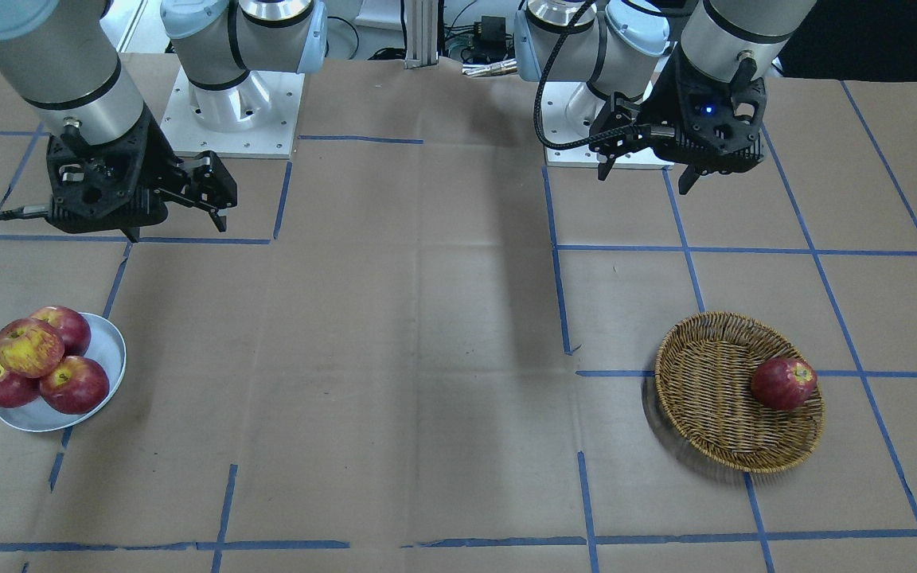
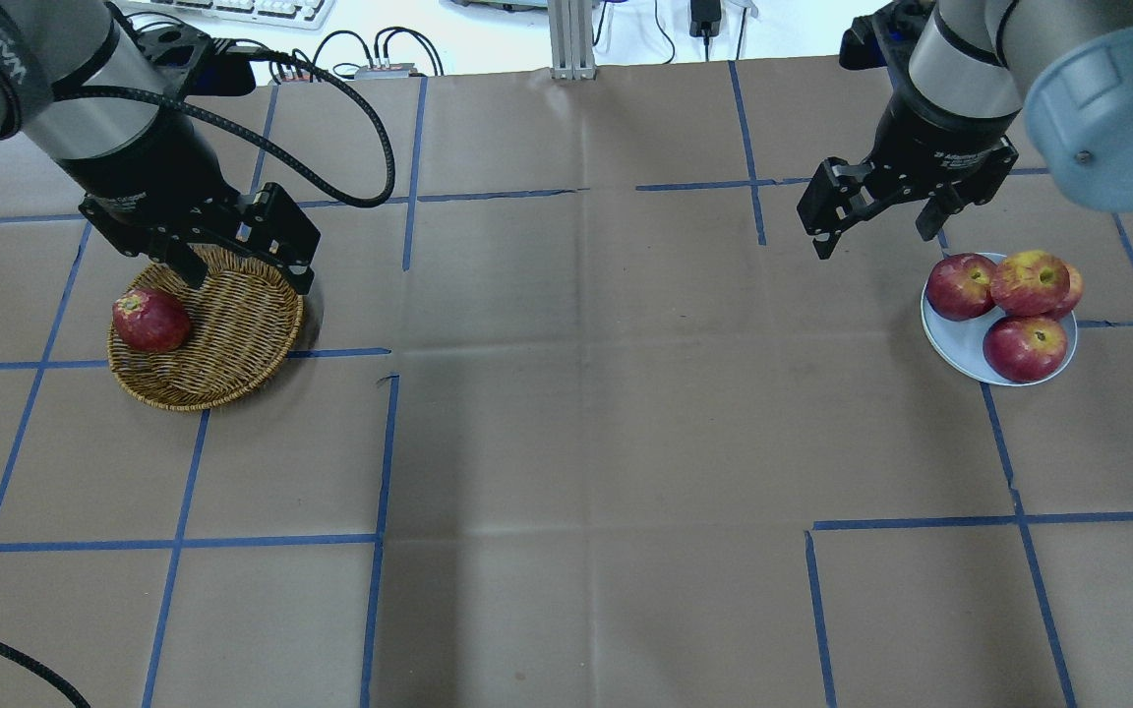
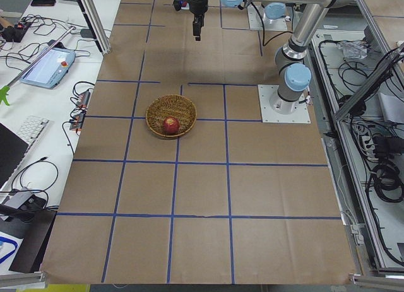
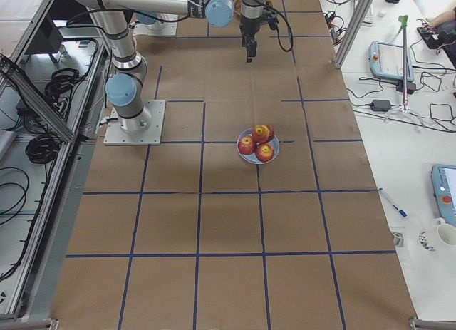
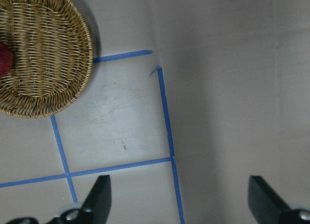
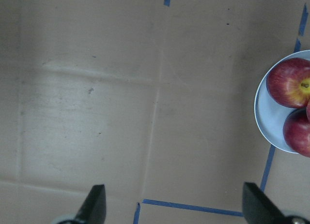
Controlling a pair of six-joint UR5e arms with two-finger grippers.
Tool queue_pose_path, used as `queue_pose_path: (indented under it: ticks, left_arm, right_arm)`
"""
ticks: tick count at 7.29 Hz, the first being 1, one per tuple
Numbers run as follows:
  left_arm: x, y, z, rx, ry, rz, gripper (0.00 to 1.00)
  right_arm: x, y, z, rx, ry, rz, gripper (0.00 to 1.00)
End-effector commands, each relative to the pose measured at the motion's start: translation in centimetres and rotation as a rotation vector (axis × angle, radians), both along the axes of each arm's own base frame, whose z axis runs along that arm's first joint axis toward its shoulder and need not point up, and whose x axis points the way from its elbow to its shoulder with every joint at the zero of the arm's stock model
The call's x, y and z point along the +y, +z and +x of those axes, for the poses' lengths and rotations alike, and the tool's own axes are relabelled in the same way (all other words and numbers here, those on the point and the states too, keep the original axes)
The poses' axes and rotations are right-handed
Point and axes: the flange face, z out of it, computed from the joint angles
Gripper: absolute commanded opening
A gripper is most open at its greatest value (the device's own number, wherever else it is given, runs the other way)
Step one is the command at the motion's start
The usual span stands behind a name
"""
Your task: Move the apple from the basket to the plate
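Observation:
The apple, red with large yellow-orange patches, lies on top of three dark red apples on the pale plate; both also show in the overhead view, the apple and the plate. The wicker basket holds one dark red apple, seen overhead at the basket's left side. My left gripper is open and empty, raised beside the basket. My right gripper is open and empty, raised beside the plate.
The table is covered in brown paper with a grid of blue tape lines. The left wrist view shows the basket at top left. The right wrist view shows the plate's edge at the right.

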Motion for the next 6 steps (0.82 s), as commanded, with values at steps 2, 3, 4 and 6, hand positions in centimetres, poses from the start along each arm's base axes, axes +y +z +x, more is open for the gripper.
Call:
queue_pose_path:
  ticks: [2, 3, 4, 6]
  left_arm:
    - [0.32, 0.34, -0.01, 0.0, 0.002, -0.005, 0.99]
    - [0.38, 0.42, -0.08, 0.0, 0.0, -0.008, 0.99]
    - [0.33, 0.36, -0.08, 0.0, 0.0, -0.007, 0.99]
    - [0.32, 0.28, -0.01, 0.0, 0.0, -0.005, 0.99]
  right_arm:
    - [0.58, 0.41, 0.37, -0.001, 0.013, -0.009, 1.0]
    - [0.67, 0.57, 0.37, -0.001, 0.011, -0.012, 1.0]
    - [0.67, 0.57, 0.37, -0.001, 0.011, -0.012, 1.0]
    - [0.67, 0.57, 0.35, 0.0, 0.011, -0.012, 1.0]
